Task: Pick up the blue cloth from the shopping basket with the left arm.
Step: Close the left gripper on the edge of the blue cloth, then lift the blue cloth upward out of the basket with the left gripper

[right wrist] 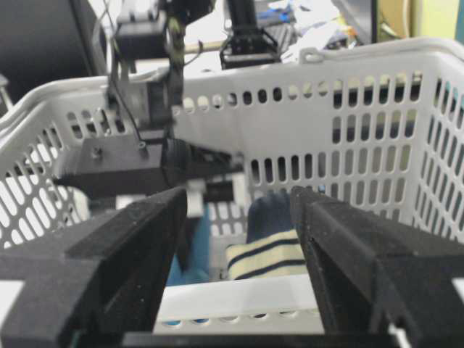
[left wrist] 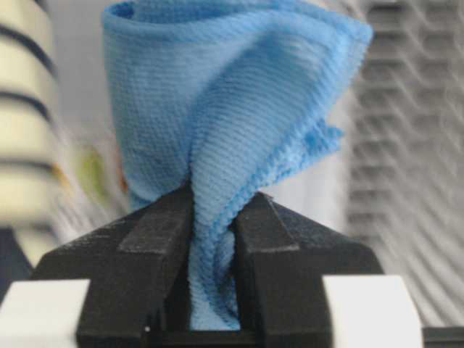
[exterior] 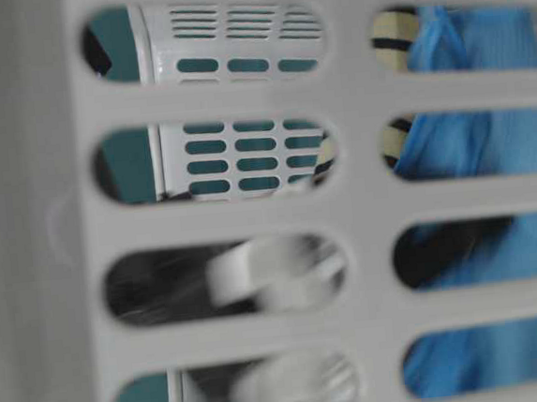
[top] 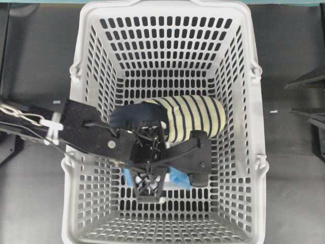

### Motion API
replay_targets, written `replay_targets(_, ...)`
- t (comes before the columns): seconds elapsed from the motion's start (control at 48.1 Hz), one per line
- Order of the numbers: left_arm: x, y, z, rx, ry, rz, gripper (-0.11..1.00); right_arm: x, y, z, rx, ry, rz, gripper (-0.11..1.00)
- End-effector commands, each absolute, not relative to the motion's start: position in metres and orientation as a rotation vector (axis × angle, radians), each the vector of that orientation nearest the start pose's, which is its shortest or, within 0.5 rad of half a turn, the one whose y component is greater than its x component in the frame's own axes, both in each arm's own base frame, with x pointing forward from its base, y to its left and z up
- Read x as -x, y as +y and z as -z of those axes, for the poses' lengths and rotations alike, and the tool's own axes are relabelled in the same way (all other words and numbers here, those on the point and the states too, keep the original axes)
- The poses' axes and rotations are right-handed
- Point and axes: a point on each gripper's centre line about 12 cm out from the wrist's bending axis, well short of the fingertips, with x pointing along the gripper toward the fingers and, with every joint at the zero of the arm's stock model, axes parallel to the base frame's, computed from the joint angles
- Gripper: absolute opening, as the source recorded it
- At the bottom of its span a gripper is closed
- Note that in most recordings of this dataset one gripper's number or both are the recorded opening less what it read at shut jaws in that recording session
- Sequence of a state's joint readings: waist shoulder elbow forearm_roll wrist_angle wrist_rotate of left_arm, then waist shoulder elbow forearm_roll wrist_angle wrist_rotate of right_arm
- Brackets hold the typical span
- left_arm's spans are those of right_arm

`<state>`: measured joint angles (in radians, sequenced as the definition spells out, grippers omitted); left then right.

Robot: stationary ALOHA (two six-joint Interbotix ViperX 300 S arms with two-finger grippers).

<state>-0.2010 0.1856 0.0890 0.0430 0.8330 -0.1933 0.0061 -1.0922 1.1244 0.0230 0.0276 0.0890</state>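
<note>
Clearly the left arm's jaws (left wrist: pixel 214 254) are clamped on the blue cloth (left wrist: pixel 232 130), which is pinched into a narrow fold between them and flares out beyond the tips. From overhead, the left arm (top: pixel 101 134) reaches into the shopping basket (top: pixel 238 101) and hides most of the cloth; only blue patches show beside the gripper. The striped fabric roll (top: pixel 195 118) lies just beside it. The right arm's jaws (right wrist: pixel 235 246) stand apart, empty, outside the basket's rim. The table-level view is blurred by the basket wall.
</note>
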Motion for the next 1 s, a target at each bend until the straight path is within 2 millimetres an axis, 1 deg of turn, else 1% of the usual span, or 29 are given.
replay_targets(0.0, -0.446, -0.088, -0.276, 0.025, 1.020, 0.072, 0.11, -0.179, 0.001, -0.306, -0.112, 0.043, -0.004, 0.58)
replay_targets(0.104, -0.442, -0.088, -0.318, 0.029, 0.991, 0.073, 0.11, -0.178, 0.001, -0.305, -0.112, 0.042, -0.006, 0.58)
replay_targets(0.146, -0.440, -0.086, -0.341, 0.034, 0.972, 0.072, 0.11, -0.177, 0.001, -0.304, -0.110, 0.042, -0.006, 0.58)
replay_targets(0.27, -0.432, -0.083, -0.390, 0.045, 0.937, 0.067, 0.11, -0.177, 0.001, -0.302, -0.112, 0.043, -0.006, 0.58)
replay_targets(0.374, -0.425, -0.078, -0.421, 0.046, 0.934, 0.059, 0.11, -0.177, 0.001, -0.302, -0.112, 0.045, -0.006, 0.58)
replay_targets(0.458, -0.422, -0.074, -0.432, 0.035, 0.941, 0.058, 0.11, -0.176, 0.001, -0.302, -0.113, 0.042, -0.004, 0.58)
replay_targets(0.624, -0.426, -0.072, -0.431, -0.003, 0.943, 0.071, 0.11, -0.177, 0.001, -0.301, -0.113, 0.045, -0.004, 0.58)
replay_targets(0.978, -0.429, -0.068, -0.434, -0.001, 0.914, 0.067, 0.11, -0.176, 0.001, -0.299, -0.116, 0.049, -0.004, 0.58)
